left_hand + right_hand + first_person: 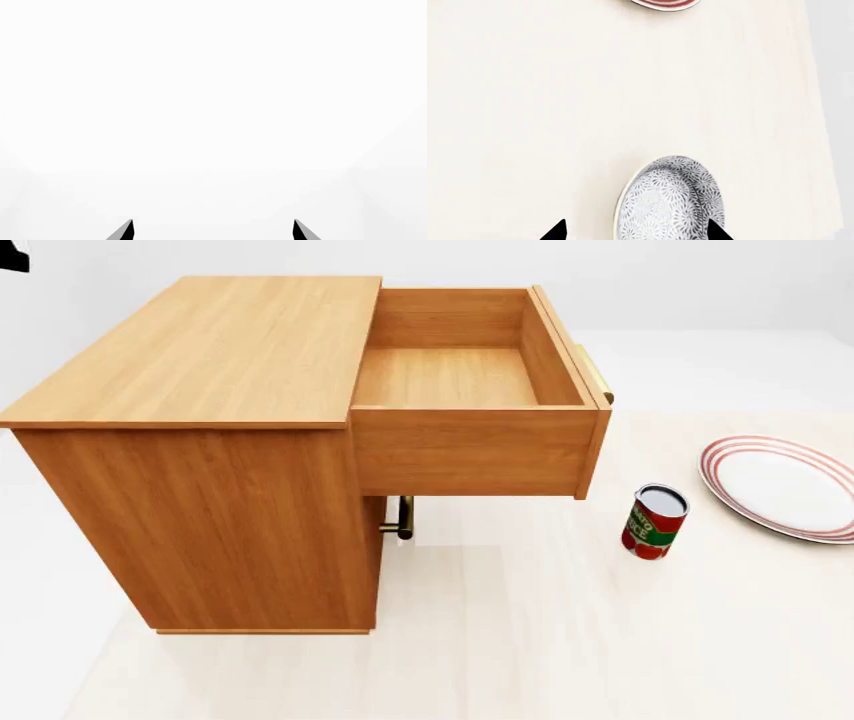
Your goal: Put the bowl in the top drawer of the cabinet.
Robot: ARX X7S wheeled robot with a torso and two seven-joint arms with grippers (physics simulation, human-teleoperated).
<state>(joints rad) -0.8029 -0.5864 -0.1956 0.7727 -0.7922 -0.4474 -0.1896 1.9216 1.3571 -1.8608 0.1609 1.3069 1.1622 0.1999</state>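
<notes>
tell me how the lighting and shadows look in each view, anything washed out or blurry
Head view: soft even light, a faint shadow under the open top drawer of the cabinet, and everything is sharp. Left wrist view: almost pure white, only the left gripper's dark fingertips show. Right wrist view: bright pale table, the bowl's speckled pattern crisp, barely any shadow.

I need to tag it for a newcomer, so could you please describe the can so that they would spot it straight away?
Start at the big orange-brown cabinet with its top drawer pulled open. On the pale floor just beyond the open drawer's front corner stands the can. It is small, upright, red-labelled with a silver top, unlike the flat white plate with red rim rings beside it.
</notes>
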